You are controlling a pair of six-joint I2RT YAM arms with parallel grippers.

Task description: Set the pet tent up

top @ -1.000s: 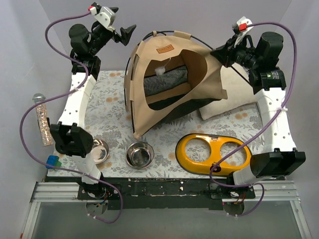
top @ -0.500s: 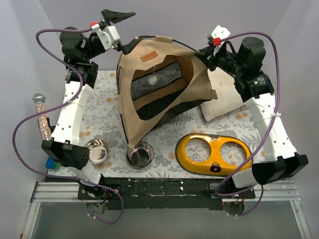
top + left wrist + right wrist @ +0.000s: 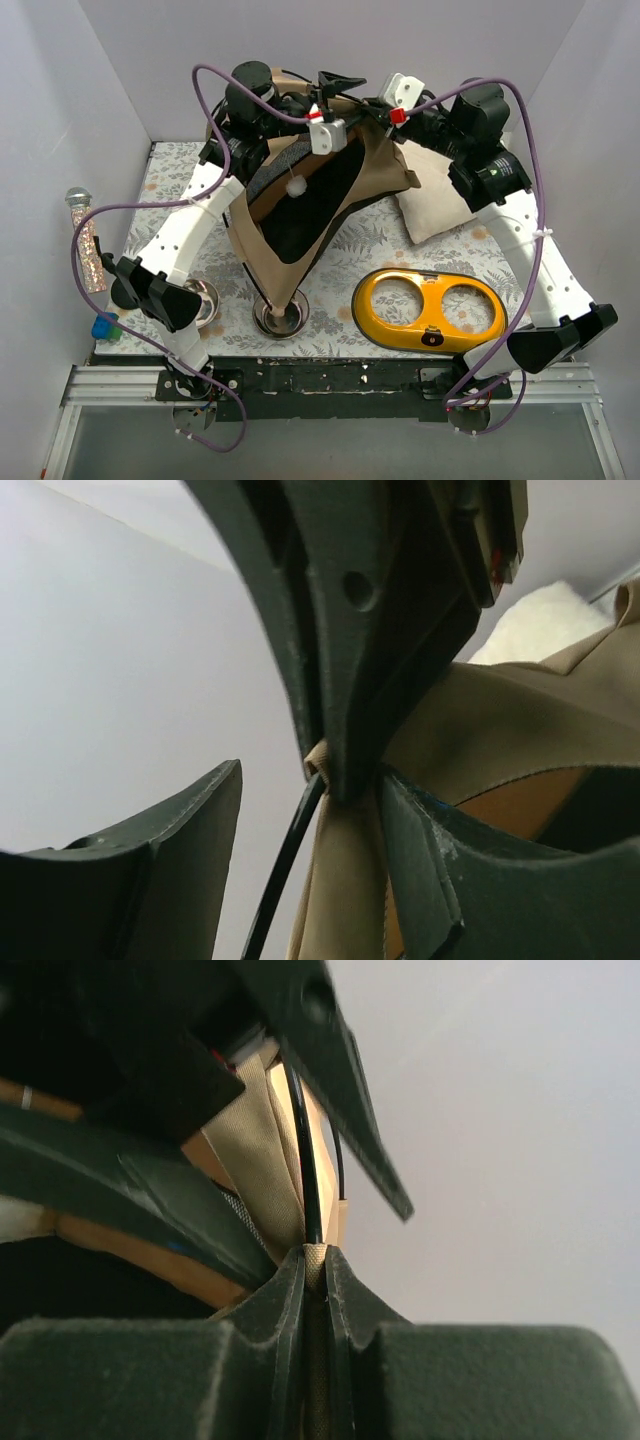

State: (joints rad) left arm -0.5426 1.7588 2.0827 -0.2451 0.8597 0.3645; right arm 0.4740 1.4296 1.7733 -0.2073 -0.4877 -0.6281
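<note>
Starting at 9 o'clock in the overhead view, a glitter-filled wand (image 3: 86, 245) lies beside the edge of the floral table cover (image 3: 350, 270), and a small blue object (image 3: 103, 326) sits near 8 o'clock

A steel bowl (image 3: 203, 300) at 7 o'clock is partly hidden behind the left arm

A second steel bowl (image 3: 283, 318) sits near 6 o'clock, and the near corner of the pet tent (image 3: 255, 235) reaches down over it

From that corner the tan tent runs up through the middle of the table to its peak at 12 o'clock. Its doorway shows the black lining, and the white pom-pom (image 3: 297, 184) hangs in it

Both grippers meet at the peak. The left gripper (image 3: 310, 775) has its jaws partly apart on either side of the gathered tan fabric and a black rod (image 3: 285, 870). A clear gap shows between the rod and its left finger (image 3: 150, 880), so it has no grip

The right gripper (image 3: 315, 1260) comes in from 1 o'clock. Its fingers (image 3: 280, 1310) are pinched nearly together on the tent's fabric tip, where the rod enters

A cream cushion (image 3: 440, 200) lies at 2 o'clock, just beside the tent

A yellow two-hole bowl stand (image 3: 430, 308) lies at 5 o'clock, apart from the tent
</note>
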